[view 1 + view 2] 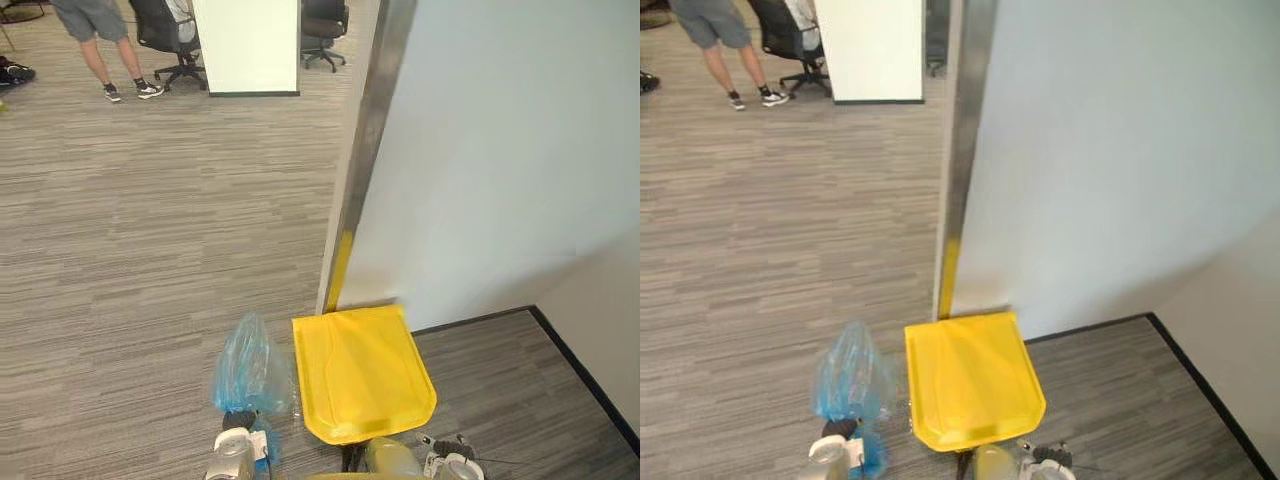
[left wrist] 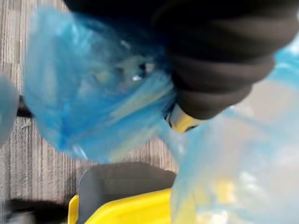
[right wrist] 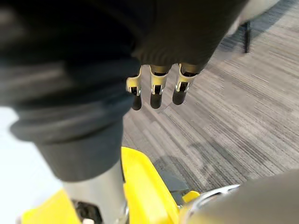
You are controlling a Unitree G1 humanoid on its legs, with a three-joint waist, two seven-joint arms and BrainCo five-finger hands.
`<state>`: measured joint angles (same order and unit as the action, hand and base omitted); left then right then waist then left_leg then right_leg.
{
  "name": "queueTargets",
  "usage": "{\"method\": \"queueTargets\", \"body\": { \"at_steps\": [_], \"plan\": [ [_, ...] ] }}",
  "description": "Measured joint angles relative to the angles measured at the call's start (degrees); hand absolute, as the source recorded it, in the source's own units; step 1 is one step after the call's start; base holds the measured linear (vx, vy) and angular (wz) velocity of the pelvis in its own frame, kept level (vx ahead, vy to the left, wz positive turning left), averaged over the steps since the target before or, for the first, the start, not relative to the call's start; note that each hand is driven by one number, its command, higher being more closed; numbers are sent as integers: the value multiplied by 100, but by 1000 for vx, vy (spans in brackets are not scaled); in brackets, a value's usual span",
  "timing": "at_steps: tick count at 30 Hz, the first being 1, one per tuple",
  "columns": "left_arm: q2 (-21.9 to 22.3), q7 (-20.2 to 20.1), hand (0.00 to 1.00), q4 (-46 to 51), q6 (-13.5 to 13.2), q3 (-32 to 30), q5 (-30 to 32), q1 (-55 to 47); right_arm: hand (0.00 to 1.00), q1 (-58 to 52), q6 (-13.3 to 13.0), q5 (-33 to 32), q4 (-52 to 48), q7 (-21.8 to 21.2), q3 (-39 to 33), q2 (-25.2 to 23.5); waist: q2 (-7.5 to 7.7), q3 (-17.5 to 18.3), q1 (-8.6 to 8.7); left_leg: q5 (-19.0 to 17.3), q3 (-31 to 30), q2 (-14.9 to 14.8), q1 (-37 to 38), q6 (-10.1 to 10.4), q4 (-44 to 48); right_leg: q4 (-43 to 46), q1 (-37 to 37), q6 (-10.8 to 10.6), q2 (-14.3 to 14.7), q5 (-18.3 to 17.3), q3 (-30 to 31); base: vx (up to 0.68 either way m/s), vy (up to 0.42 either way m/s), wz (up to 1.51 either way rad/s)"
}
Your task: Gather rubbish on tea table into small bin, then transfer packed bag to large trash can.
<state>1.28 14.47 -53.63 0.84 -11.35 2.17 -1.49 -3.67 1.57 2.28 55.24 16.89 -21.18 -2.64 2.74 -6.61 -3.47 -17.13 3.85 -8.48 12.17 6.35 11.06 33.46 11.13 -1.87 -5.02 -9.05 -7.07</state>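
One blue bag [image 1: 250,370] bunches against your left robot hand [image 1: 232,455], just beside the yellow-lidded large trash can [image 1: 362,372]. Those fingers are closed on the film. Your right robot hand [image 3: 156,91] hangs slack and empty. Expect light, floppy, slippery plastic that tears easily, so take it by the gathered neck. Far across the floor stands a person [image 1: 100,35].

I can read no writing, label or number anywhere. The blue bag [image 1: 250,365] in my left hand [image 1: 233,452] shows none, nor does the yellow bin lid [image 1: 360,370] just beside that hand.
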Motion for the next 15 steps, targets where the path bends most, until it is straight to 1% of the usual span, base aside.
{"method": "queueTargets", "body": {
  "at_steps": [1,2,3,4,5,6,8,10,12,13,15],
  "plan": [
    [7,0,100,-16,10,-7,0,-6,0,14,2,-2,4,-7,2,-3,-10,11,-2,21,-10,-6,-16,25,-16,-242,-85,-39,33,-36,-20,-85,-58,-2],
    [69,-1,100,-35,10,-10,-8,-40,0,12,7,-2,5,-7,0,4,-91,156,-17,90,27,-94,-171,71,-74,-1038,-320,-43,199,-39,45,-68,-65,-10],
    [94,-2,100,-36,7,-11,-10,-46,0,31,10,6,25,-13,-3,0,-183,276,-22,153,36,-158,-339,94,-76,-1437,-339,50,328,191,18,-63,-55,-8],
    [123,-3,100,-35,2,-11,-10,-49,0,39,8,4,38,-11,-13,0,-223,304,-19,236,40,-164,-441,95,-76,-1681,-357,78,355,301,-21,-43,-56,8],
    [181,-4,100,-37,-1,-11,-16,-38,0,63,6,5,50,-10,-57,32,-264,285,37,376,37,-160,-517,84,-98,-1962,-440,88,368,465,-58,-47,-51,24],
    [212,-10,100,-38,-4,-4,-22,-41,0,79,19,8,86,-7,-69,59,-284,279,29,477,51,-148,-525,102,-116,-2116,-533,86,367,549,-88,-50,-54,26],
    [213,-11,100,-37,-5,-10,-26,-86,0,120,20,8,183,-5,-82,82,-289,287,21,557,90,-159,-531,161,-108,-2166,-586,105,367,573,-146,-71,-41,20],
    [167,-7,100,-28,-10,-4,-70,-163,0,141,69,9,229,-6,-43,82,-240,361,31,654,68,-161,-517,211,-254,-2212,-499,125,299,573,-236,-101,-26,18],
    [168,-7,100,-17,-9,-15,-130,-133,0,135,84,8,226,-6,-52,67,-228,360,44,527,110,-178,-812,172,85,-2225,-416,141,279,591,-322,-91,-5,11],
    [169,0,100,-18,-4,-26,-139,-140,0,138,88,6,197,-5,-50,60,-228,357,70,520,126,-165,-812,169,-6,-2214,-410,113,275,609,-321,-81,-3,6],
    [135,9,100,-39,0,2,-180,-142,0,124,102,3,189,-5,-18,47,-144,392,81,585,238,-78,-701,131,-341,-2162,-314,81,211,629,-232,-93,27,-11]
  ]
}}
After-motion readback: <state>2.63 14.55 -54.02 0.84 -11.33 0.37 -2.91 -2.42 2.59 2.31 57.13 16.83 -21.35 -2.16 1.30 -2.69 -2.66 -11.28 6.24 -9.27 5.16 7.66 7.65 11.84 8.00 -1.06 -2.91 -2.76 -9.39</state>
